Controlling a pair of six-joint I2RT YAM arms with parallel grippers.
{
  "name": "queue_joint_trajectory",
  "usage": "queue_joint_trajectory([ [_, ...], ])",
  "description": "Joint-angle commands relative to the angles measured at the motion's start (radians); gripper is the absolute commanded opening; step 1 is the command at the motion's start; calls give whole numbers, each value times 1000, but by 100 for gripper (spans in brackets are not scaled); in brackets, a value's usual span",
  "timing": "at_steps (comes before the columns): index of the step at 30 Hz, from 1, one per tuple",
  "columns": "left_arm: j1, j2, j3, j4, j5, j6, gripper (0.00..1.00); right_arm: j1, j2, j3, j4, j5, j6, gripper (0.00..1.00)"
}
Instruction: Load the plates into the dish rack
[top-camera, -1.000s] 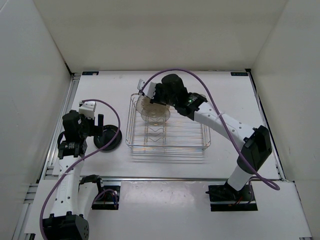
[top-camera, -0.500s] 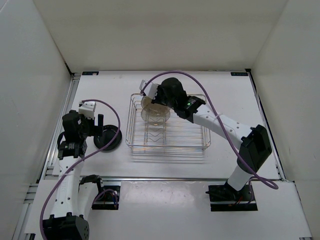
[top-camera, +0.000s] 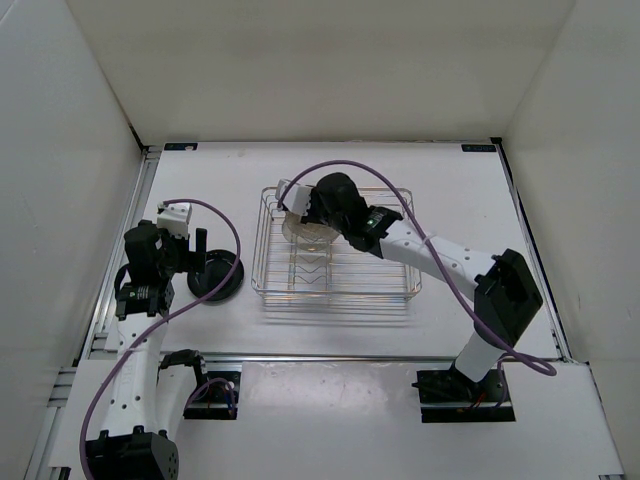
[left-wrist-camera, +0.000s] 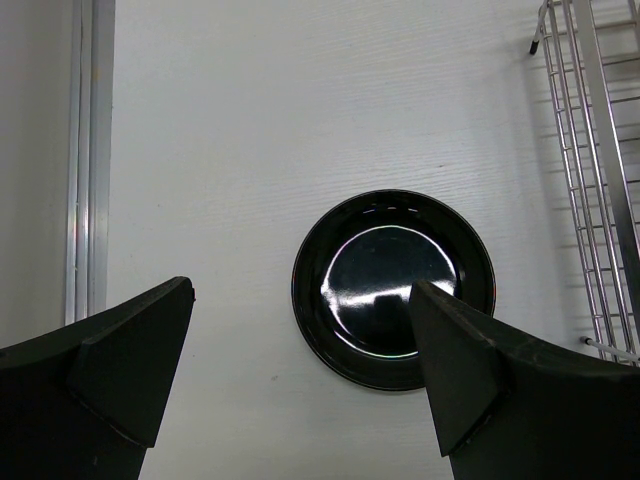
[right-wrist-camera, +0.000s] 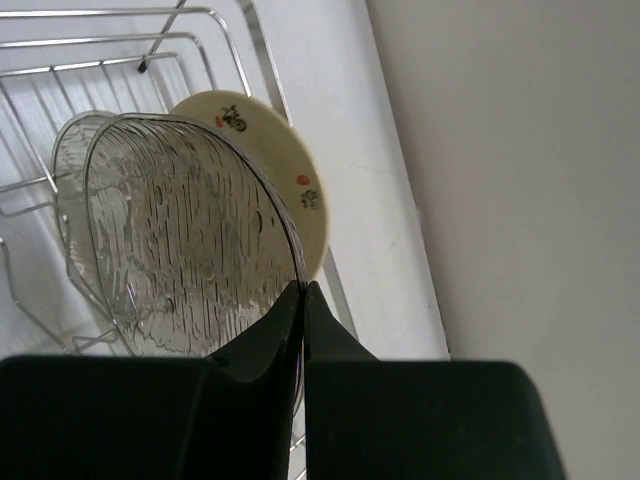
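Note:
A glossy black plate (left-wrist-camera: 392, 285) lies flat on the table left of the dish rack (top-camera: 385, 270). My left gripper (left-wrist-camera: 300, 300) hangs open above it, the right finger over the plate's rim; in the top view the gripper (top-camera: 198, 262) sits just left of this plate (top-camera: 224, 276). My right gripper (right-wrist-camera: 302, 290) is shut on the rim of a translucent smoky-grey plate (right-wrist-camera: 185, 250), held on edge inside the rack's far left end. A tan plate (right-wrist-camera: 295, 190) with small printed marks stands right behind it. Another translucent outline (right-wrist-camera: 68, 180) shows to the left.
The chrome rack's wire edge (left-wrist-camera: 590, 150) lies at the right of the left wrist view. A metal rail (left-wrist-camera: 88, 150) runs along the table's left edge. White walls enclose the table on three sides.
My right gripper has moved nearer and lower with the translucent plate, down among the plates at the rack's far left end. The left arm and the black plate have not moved.

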Motion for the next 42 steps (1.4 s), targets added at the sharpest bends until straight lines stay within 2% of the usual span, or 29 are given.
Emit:
queue_joint_trajectory([
  [1, 4, -25, 20, 3, 20, -1, 100, 18, -47, -25, 94, 35, -37, 0],
  [20, 13, -34, 10, 3, 20, -1, 100, 64, -56, -111, 175, 44, -127, 0],
  [42, 13, -52, 10, 3, 20, 8, 100, 113, 27, -61, 69, 17, -55, 0],
])
